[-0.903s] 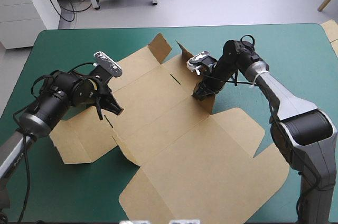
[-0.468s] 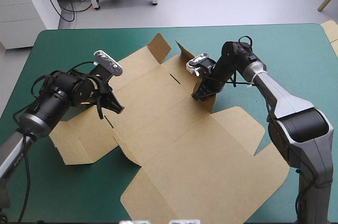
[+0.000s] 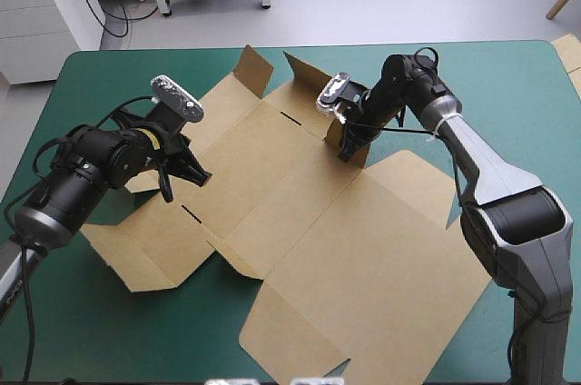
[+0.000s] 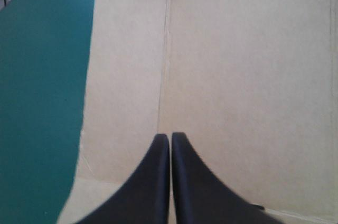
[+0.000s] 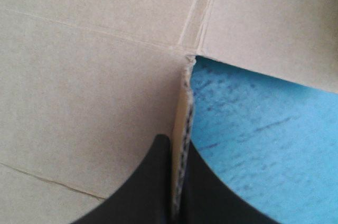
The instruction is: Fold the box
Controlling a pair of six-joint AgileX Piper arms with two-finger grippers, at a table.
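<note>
On the box [image 3: 300, 222], right end effector [image 5: 177, 142] pinches board, and left end effector [image 4: 170, 135] is shut on nothing above it.

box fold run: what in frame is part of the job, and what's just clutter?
Job:
brown box, opened out mostly flat
right hand, shut on one raised edge of it
left hand, fingers together over its left side

Lying about:
pale board edge off the table's right edge
teal-green cover, just the surface
</note>
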